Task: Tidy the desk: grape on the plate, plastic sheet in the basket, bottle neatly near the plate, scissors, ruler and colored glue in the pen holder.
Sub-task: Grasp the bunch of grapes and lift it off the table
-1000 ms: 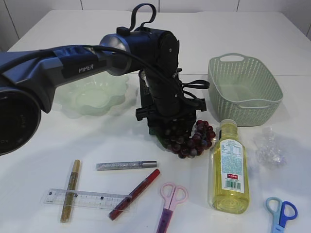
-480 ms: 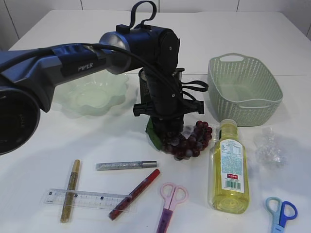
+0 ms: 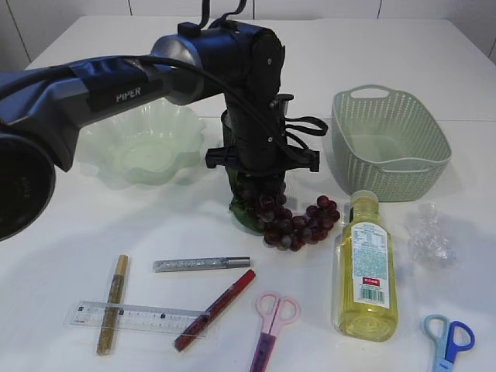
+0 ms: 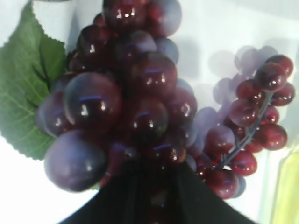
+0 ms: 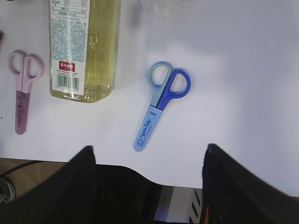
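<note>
The left gripper (image 3: 260,186) has its jaws pinched narrow on the top of the grape bunch (image 3: 291,221), near the middle of the table. The upper part hangs from the jaws with its green leaf (image 4: 21,98) dangling, while the tail end of the bunch looks like it rests on the table just left of the bottle (image 3: 366,271). Grabbing it from above makes sense to me, since the whole cluster can then be carried by its stem end without squashing anything. The plate (image 3: 143,147), that pale green wavy one, sits toward the far left of the table, so I'd guess the carry goes left. The black mesh pen holder (image 3: 229,128) stands right behind the arm, so it could get bumped on the way. The basket (image 3: 390,139) is at the far right, with the crumpled plastic sheet (image 3: 430,236) in front of it. Along the near edge lie the ruler (image 3: 136,318), 3 glue pens, pink scissors (image 3: 271,325) and blue scissors (image 5: 161,105). The right gripper (image 5: 149,163) hovers spread wide above the blue pair, holding nothing.
</note>
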